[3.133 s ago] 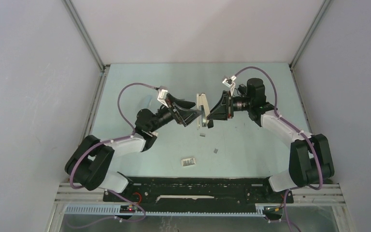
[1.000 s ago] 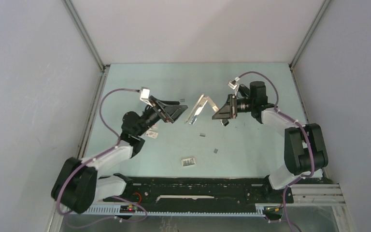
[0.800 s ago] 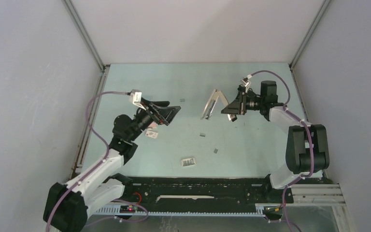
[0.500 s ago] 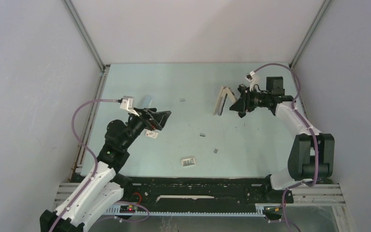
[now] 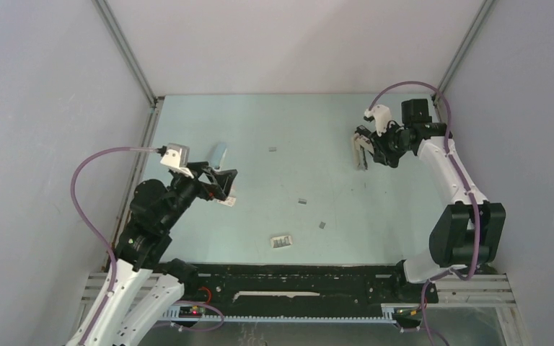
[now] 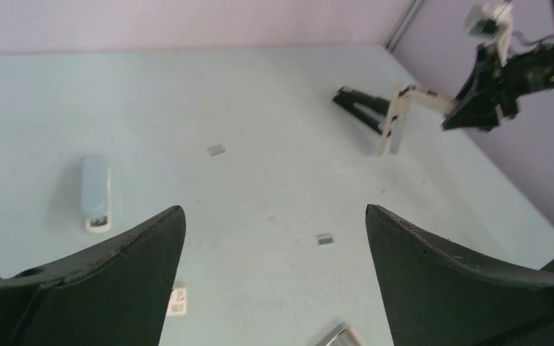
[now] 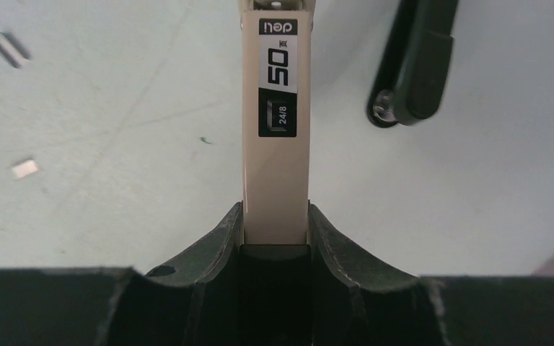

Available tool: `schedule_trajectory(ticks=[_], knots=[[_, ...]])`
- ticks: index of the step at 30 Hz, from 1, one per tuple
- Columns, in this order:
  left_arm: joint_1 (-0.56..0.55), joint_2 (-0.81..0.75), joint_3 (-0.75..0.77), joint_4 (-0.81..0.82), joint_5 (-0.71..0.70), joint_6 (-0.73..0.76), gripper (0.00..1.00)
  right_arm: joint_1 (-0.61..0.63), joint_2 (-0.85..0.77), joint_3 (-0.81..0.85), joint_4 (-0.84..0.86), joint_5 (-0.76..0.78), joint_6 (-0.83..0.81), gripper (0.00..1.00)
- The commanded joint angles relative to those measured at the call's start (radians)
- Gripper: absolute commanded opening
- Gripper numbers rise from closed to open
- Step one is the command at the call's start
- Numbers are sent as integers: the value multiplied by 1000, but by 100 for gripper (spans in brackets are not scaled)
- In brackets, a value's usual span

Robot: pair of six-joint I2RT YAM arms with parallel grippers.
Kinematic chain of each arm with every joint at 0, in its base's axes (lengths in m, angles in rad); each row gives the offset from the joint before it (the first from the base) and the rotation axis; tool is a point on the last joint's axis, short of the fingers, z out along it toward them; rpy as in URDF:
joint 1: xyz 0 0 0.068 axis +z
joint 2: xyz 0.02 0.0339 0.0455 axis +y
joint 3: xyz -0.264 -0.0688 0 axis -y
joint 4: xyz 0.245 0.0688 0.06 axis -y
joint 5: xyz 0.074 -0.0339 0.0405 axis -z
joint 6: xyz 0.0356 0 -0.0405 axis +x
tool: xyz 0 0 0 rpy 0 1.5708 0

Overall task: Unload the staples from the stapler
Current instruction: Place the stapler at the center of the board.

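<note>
Pinching the beige top arm of the stapler (image 7: 276, 130), the right claw (image 7: 275, 220) is pressed together on it. A separate black object lies ahead and to the right of that claw. The left claw (image 6: 274, 216) is spread wide with nothing between its fingers. Staples (image 6: 324, 238) lie loose on the surface (image 6: 260, 86) ahead of the left claw, well apart from the stapler.
</note>
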Motion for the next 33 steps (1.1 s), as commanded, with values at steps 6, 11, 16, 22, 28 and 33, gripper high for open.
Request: schedule_trajectory(ticks=[6,11,16,22,28,33], knots=[[8,-36,-40,-114,-50,114,100,48,227,241,-101,246,-116,0],[7,-51,-54,-121,-53,117,100,90,362,355,-105,273,-73,0],[8,-57,-57,-124,-50,119,100,127,455,429,-91,287,-36,0],[8,-58,-60,-125,-47,118,100,141,516,457,-47,309,1,0],[7,-53,-62,-125,-47,117,100,139,558,472,-4,328,18,6],[7,-50,-63,-128,-54,120,100,142,603,499,-4,327,39,16]])
